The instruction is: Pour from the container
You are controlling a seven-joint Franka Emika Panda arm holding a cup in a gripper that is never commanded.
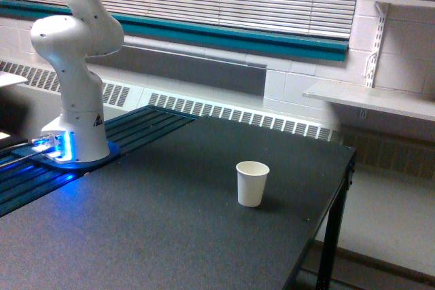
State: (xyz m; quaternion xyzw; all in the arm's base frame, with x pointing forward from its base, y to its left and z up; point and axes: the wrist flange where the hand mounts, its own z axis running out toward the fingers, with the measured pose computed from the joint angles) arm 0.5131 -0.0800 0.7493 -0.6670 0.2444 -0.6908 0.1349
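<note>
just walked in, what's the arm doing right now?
Hard to say from this view. Only the robot arm's base and lower links show; its gripper and anything it holds are out of frame above. A white paper cup stands upright and alone on the black table, with nothing over it or pouring into it.

A white paper cup (252, 183) stands upright on the dark table (170, 222), well apart from the arm's base (75, 144).
</note>
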